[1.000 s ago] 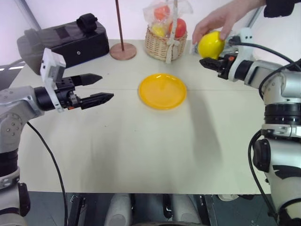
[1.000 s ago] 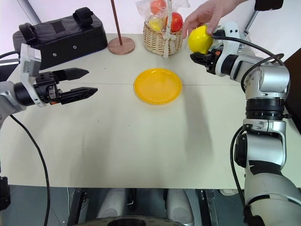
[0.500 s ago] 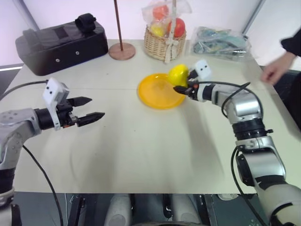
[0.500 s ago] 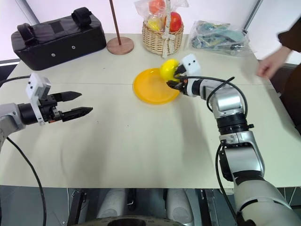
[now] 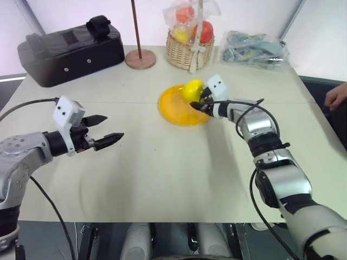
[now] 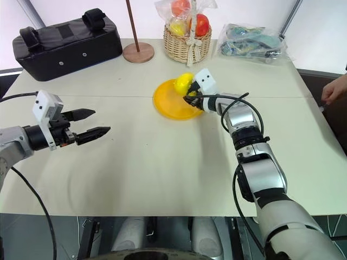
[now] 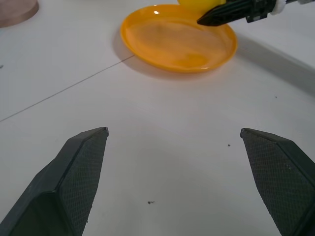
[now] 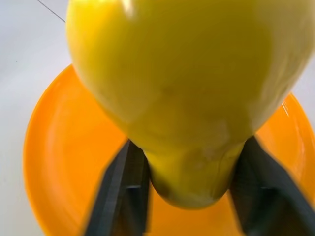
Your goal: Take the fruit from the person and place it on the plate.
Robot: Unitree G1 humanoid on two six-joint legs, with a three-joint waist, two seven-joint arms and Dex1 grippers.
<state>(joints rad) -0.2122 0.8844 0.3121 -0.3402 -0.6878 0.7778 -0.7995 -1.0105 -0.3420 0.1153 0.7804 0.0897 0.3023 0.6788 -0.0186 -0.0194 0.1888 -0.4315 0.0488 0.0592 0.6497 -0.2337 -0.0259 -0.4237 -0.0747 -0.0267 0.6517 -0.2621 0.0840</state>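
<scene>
Step in hand: placement. The handover looks done; the person's hand (image 5: 337,96) is well away at the right edge of the table (image 5: 162,173), apart from everything.

The right gripper (image 6: 189,99) reaches over the near-right rim of the plate (image 5: 174,108). The fruit (image 5: 192,90) sits at its tip, over the plate's far-right part. In the right wrist view the tapered end of the fruit (image 8: 189,167) lies between the two black fingers (image 8: 125,189), with the plate's orange surface directly behind it. The fingers flank that narrow end with a slight spread; I cannot tell from these views whether they are pressing on it or have just let go, nor whether the fruit's body is already resting on the plate.

The left gripper (image 5: 103,130) hovers over bare table at the left, jaws parted, holding nothing. Its wrist view looks across to the plate and the tip of the other arm.

Judgement on the next move: confirm the fruit bears on the plate, spread the right fingers fully clear of the tapered end, then draw the gripper straight back along its own line. The fruit is rounded and smooth, so a sideways brush on exit could roll it toward the rim; withdraw slowly.
</scene>
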